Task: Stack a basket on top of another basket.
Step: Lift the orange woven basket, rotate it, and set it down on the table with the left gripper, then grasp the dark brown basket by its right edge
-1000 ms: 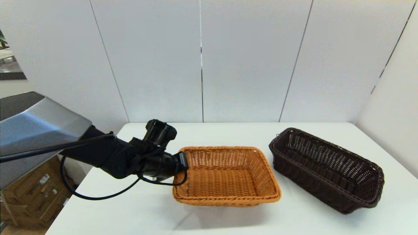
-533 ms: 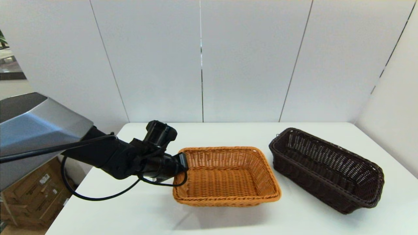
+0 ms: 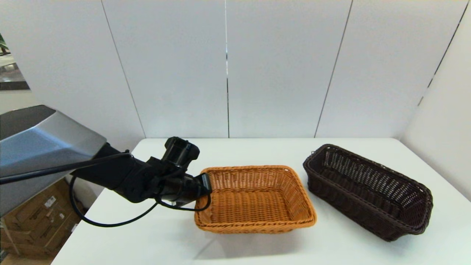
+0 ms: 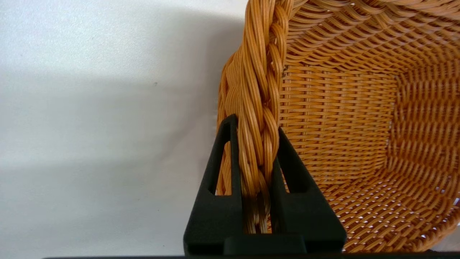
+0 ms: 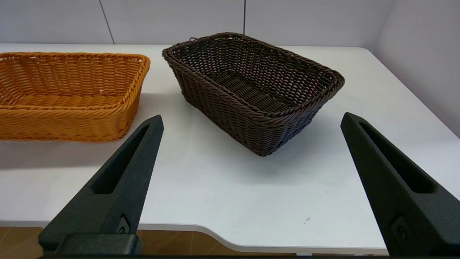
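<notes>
Left claw [image 4: 257,144] is clamped on the braided rim of the orange basket [image 3: 255,198] at its left short end, one finger inside the wall and one outside; pinching the rim presumably gives a firm hold for lifting. The dark brown basket [image 3: 368,189] rests on the white surface [image 3: 147,239] to its right, near but apart, nothing stacked. Right claw [image 5: 251,144] hangs at the surface's near edge, fingers spread wide, empty.

Grey shell; black left arm [image 3: 121,176]; looping cable [image 3: 110,221]
</notes>
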Available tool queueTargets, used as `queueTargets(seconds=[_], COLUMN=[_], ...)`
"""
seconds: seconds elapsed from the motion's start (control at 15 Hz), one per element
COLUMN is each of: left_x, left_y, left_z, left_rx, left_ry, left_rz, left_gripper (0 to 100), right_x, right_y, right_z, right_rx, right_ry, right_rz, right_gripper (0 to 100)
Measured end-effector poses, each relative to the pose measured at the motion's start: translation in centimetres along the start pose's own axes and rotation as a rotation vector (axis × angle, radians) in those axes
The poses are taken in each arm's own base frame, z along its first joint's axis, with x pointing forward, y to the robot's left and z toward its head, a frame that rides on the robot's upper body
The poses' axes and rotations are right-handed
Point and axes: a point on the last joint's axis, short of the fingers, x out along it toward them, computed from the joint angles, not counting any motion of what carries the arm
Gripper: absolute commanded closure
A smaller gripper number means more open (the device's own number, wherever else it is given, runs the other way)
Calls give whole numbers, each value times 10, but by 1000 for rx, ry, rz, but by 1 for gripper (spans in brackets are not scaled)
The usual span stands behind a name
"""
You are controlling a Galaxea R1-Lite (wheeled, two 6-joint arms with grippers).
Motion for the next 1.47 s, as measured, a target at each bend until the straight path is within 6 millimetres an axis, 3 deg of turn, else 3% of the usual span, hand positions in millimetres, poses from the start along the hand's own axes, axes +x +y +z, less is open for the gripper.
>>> queueTargets(seconds=[0.33,0.4,1.0,1.2,1.47], left_x=[3,3,-4,-23,-70], left_y=[2,2,-1,-10,-29], left_z=[-1,-1,2,10,28], left_rx=[-3,-3,6,26,143], left_ry=[6,7,-17,-100,-296], left_rz=[8,8,-5,-18,-42], left_gripper=[100,0,0,0,0], right_x=[0,0,0,0,0], right_y=[0,0,0,0,0], right_z=[0,0,0,0,0], right_rx=[0,0,0,0,0], right_ry=[0,0,0,0,0], right_rz=[0,0,0,0,0], right_gripper=[0,0,0,0,0])
